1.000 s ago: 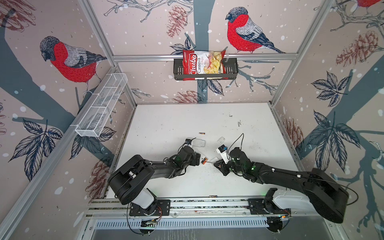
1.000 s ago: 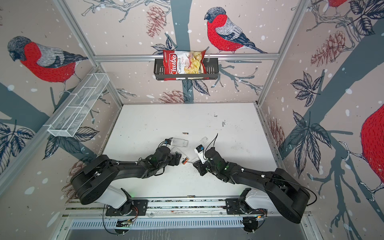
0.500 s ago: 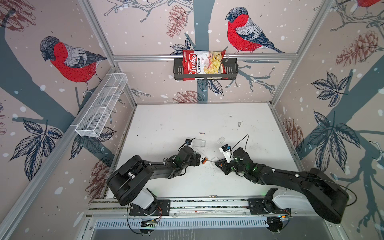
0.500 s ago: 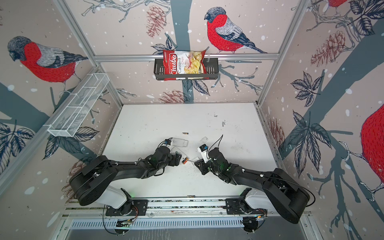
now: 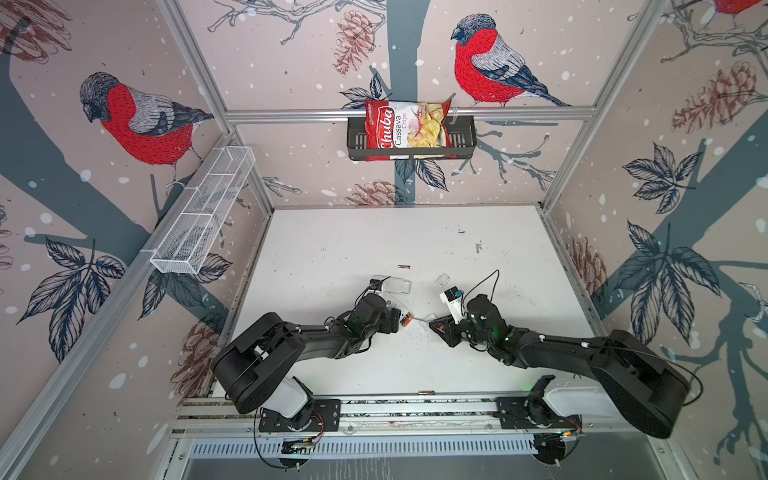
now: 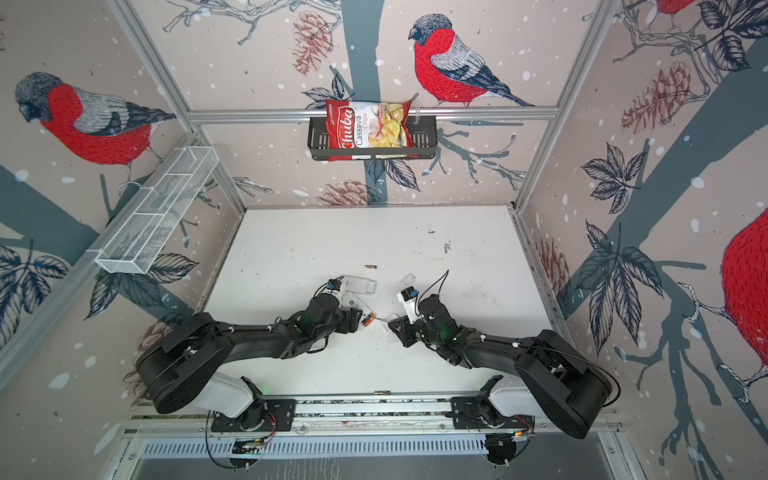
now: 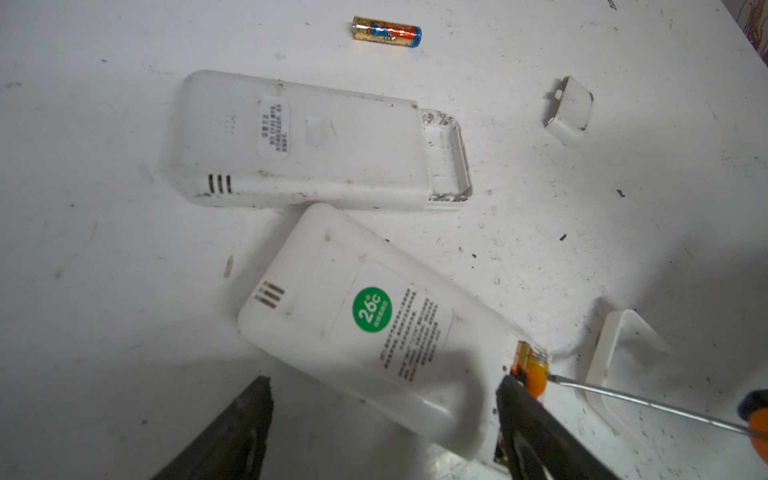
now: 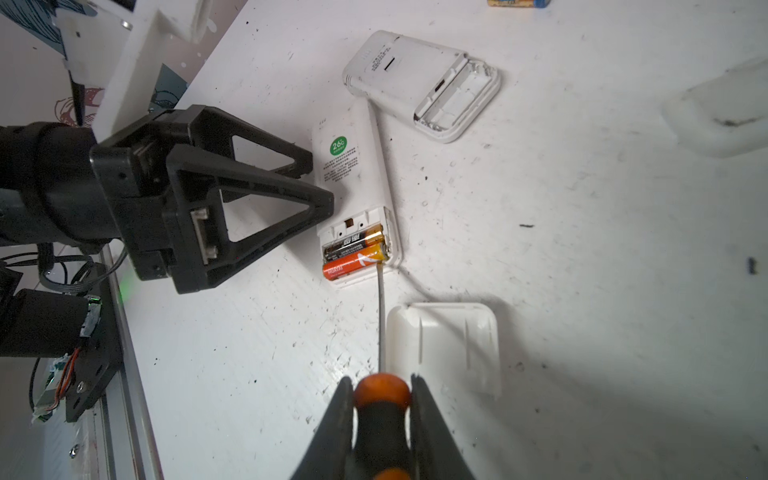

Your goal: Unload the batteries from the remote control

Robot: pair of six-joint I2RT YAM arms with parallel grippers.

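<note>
While the right gripper (image 8: 382,390) clamps a screwdriver (image 8: 380,419), tip at the orange battery (image 8: 353,262), black battery (image 8: 353,243) alongside (both in the remote (image 8: 349,174), bay uncovered), left gripper (image 7: 382,386) spread wide astride the remote

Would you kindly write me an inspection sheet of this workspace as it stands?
Surface: white table, scuffed, with dark specks.
Job's things: stickered remote back up, compartment open, black battery and orange battery inside; second remote, compartment empty; loose battery on the table.
Clutter: large cover beside the screwdriver; small cover lying apart.
Grippers: left gripper open, astride the stickered remote; right gripper shut on a screwdriver, its tip at the orange battery's end.
Cables: wrist camera cable loops off the right arm, clear of the work.
Surroundings: chip bag in a wall basket; wire shelf on the side wall.
</note>
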